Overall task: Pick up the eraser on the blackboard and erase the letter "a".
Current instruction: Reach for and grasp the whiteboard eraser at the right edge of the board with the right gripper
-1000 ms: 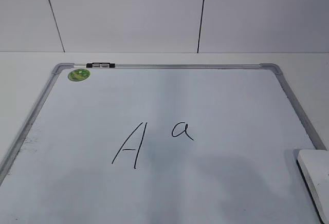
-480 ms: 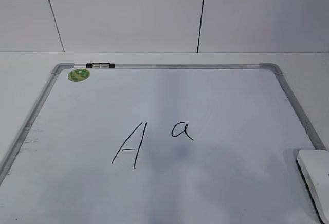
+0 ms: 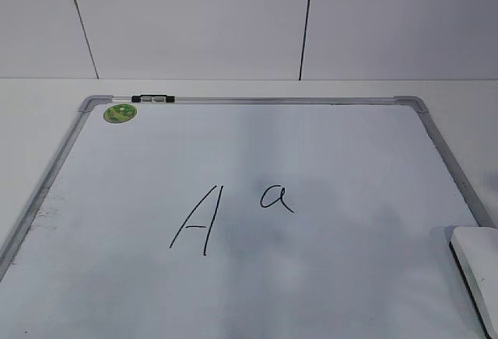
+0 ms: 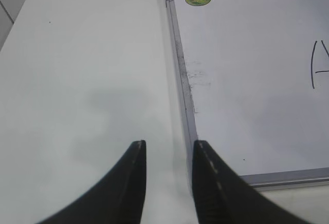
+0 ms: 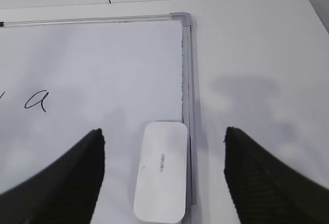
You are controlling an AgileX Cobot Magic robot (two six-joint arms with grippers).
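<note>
The blackboard is a white dry-erase board with a silver-grey frame and a green sticker. A small handwritten "a" sits right of a larger capital "A"; the "a" also shows in the right wrist view. The white eraser lies at the board's right edge, partly cut off. In the right wrist view the eraser lies below my right gripper, which is wide open above it. My left gripper is open over the board's left frame. Neither gripper shows in the exterior view.
A small black-and-clear clip sits on the top frame. The board lies on a white table that extends left of it and also right of it. A pale tiled wall stands behind.
The shadow on the lower part of the board has shifted and faded. The eraser and letters have not moved.
</note>
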